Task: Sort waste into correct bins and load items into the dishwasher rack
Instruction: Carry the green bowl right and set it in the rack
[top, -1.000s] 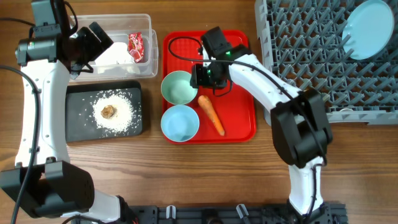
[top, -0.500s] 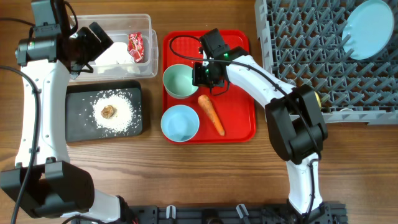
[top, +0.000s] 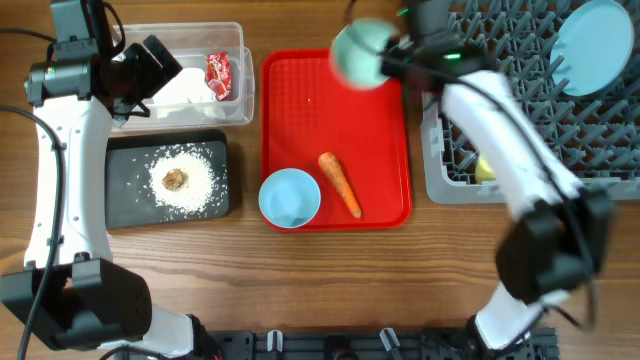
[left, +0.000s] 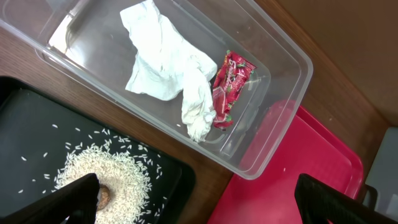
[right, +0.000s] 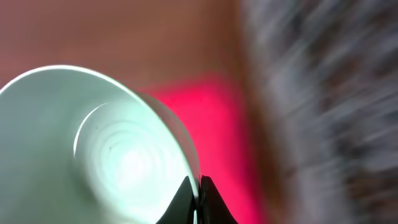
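Wooden table (top: 240, 290); right tool (right: 198, 196) clamped on pale green bowl (top: 358, 52) rim; left tool (left: 199, 202) spread wide; red wrapper (left: 230, 87) print illegible.

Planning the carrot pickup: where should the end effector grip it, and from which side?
Probably mid-length, from straight above: the carrot lies flat and diagonal on the red tray, so close across its width, clear of the light blue bowl.
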